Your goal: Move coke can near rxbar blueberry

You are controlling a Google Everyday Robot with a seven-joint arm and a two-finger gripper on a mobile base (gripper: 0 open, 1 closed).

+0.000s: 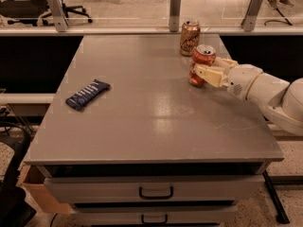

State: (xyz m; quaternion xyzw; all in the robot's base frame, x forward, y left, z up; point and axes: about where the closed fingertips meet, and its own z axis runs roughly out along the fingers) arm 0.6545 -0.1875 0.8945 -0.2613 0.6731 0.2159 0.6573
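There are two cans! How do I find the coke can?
Look at the far right side of the grey table, where two cans stand. The coke can is the red one nearer you, right at the white arm's gripper, unlike the tan-gold can behind it.

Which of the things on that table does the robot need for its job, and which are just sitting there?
Part of the job:
coke can, on the table's right side
rxbar blueberry, lying on the left side
gripper, at the coke can

Just lying about:
tan-gold can, standing behind the coke can near the far edge
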